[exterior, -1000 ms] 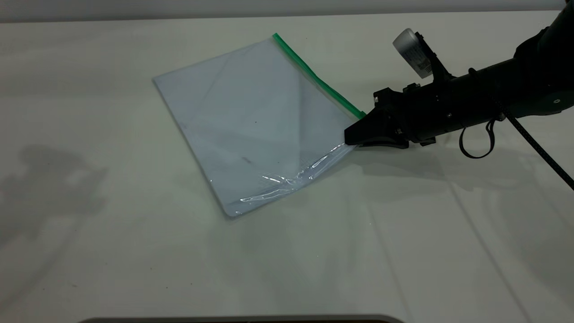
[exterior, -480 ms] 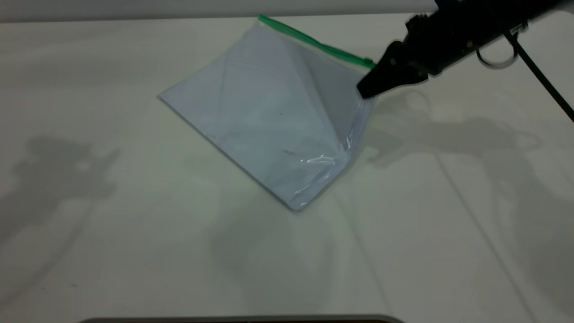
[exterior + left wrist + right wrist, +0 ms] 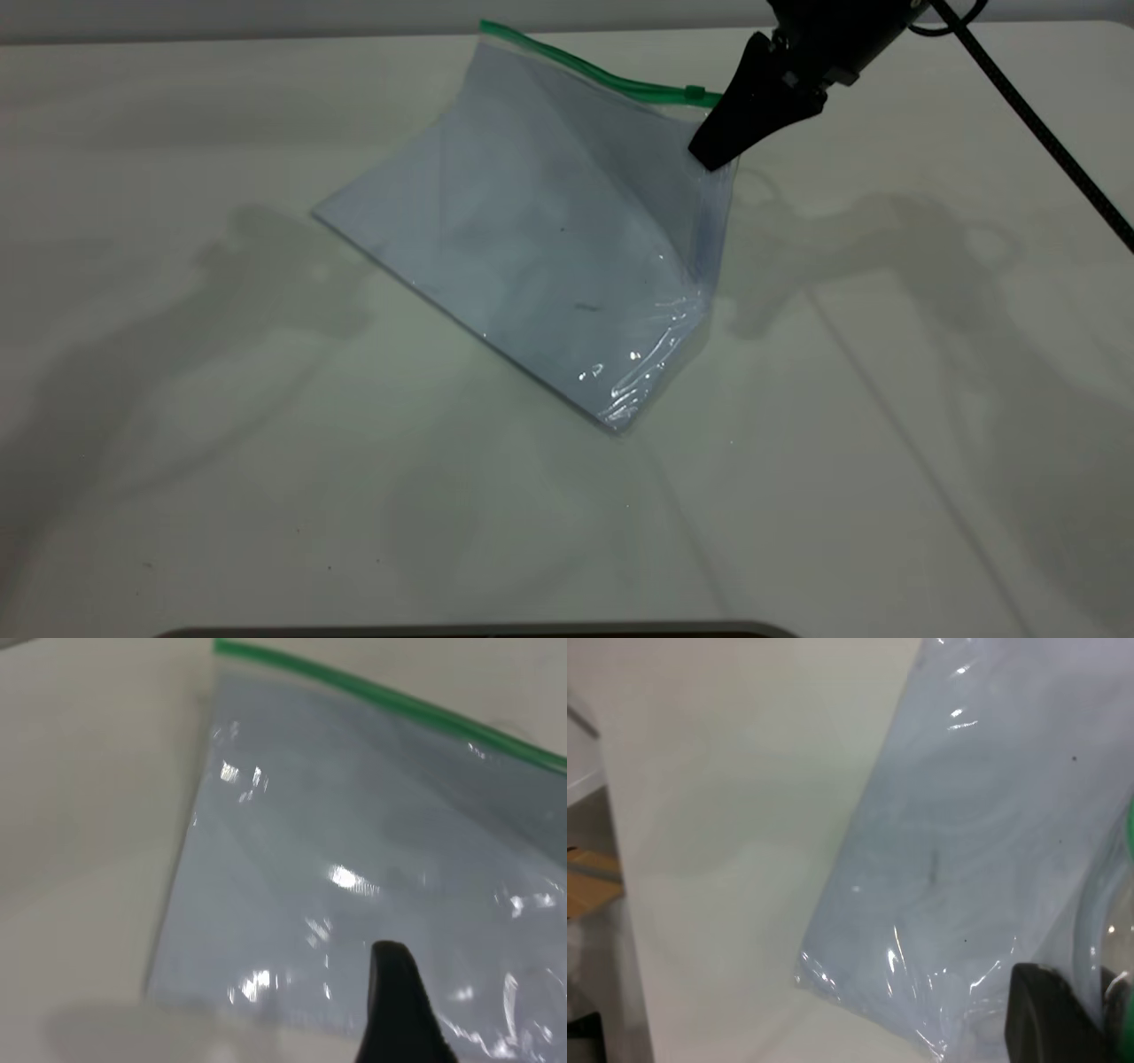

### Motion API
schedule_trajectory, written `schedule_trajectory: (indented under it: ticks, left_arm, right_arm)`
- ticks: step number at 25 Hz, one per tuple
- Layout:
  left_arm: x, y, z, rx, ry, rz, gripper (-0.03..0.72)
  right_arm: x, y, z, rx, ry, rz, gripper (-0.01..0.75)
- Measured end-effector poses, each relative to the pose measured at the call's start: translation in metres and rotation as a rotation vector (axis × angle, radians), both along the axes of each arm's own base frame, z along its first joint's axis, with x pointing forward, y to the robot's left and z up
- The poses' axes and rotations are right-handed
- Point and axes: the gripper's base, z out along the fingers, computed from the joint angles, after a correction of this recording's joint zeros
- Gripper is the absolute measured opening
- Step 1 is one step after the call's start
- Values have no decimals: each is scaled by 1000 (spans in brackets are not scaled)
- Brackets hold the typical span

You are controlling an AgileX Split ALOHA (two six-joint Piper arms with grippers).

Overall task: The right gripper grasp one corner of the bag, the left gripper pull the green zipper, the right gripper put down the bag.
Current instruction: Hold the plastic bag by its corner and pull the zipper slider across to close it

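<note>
Bag [image 3: 532, 230] now hoisted by one corner [image 3: 709, 133], tented off the table [image 3: 266, 496], far lower edge still down. Was flat a second ago, so lift done. Zipper [image 3: 585, 71] running away from the pinch along the raised top edge, slider tab [image 3: 694, 92] right beside the jaws. Right gripper [image 3: 713, 151] clamped on that corner, up and back from where it grabbed. Left gripper [image 3: 394, 992] only partly visible in its own wrist view, low near the bag face; it's open. Likely next: left reach for tab.
</note>
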Motion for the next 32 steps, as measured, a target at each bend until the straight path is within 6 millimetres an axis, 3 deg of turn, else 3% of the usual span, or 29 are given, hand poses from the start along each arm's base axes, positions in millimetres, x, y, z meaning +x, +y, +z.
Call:
schedule_trajectory:
  ticks: [7, 13, 16, 25, 32]
  left_arm:
    - [40, -50, -30, 33, -31, -196, 520]
    - [56, -77, -33, 22, -66, -288, 520]
    - [56, -81, -38, 31, -71, -332, 520]
    - [43, -104, -68, 49, -31, -517, 517]
    - [28, -123, -77, 29, 7, -630, 501]
  right_arm:
    - [-3, 3, 2, 51, -41, 91, 34]
    - [-2, 8, -10, 109, -13, 73, 34]
    - [-5, 13, -22, 107, 14, 71, 34]
    - [-21, 58, -22, 114, 29, 133, 34]
    - [-23, 62, -22, 114, 32, 139, 34]
